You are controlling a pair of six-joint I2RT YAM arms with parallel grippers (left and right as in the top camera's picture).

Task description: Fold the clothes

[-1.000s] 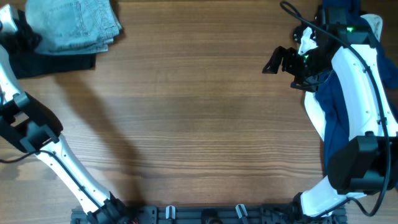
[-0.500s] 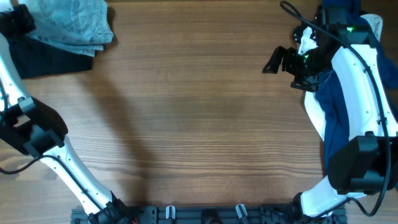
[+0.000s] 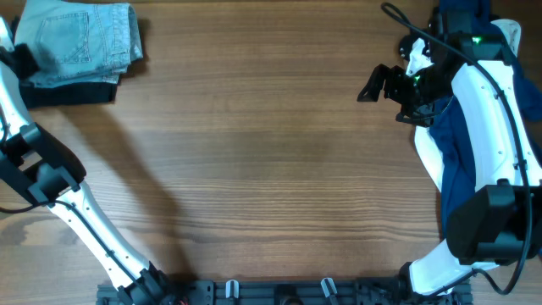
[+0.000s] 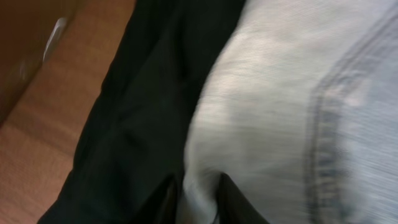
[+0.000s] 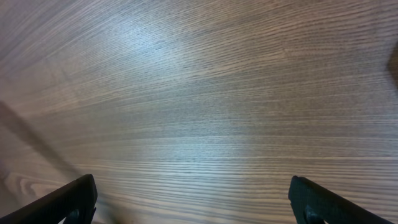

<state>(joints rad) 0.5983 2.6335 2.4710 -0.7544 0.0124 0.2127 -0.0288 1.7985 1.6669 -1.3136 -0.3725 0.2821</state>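
Tool (image 4: 196, 198) at jeans (image 4: 280, 106) atop blk garment (image 4: 149, 93).

1. The jeans (image 3: 80, 36) are pale light-blue denim, folded into a compact, roughly rectangular bundle. They lie flat in the far-left corner of the desk. A stitched back pocket (image 3: 72, 41) faces up, and the layered fold edges show along the right side. Close up (image 4: 280, 93) the cloth is blurred, with a curved stitched seam running across it.
2. The black garment (image 3: 72, 91) lies flat beneath the jeans in the same corner, touching them. It shows as a dark strip along their near side and, close up (image 4: 143, 124), along their left side.
3. The navy-blue garment (image 3: 453, 165) lies crumpled along the right edge of the desk, reaching up to the far-right corner. A white band borders its left side, and the garment is partly hidden.
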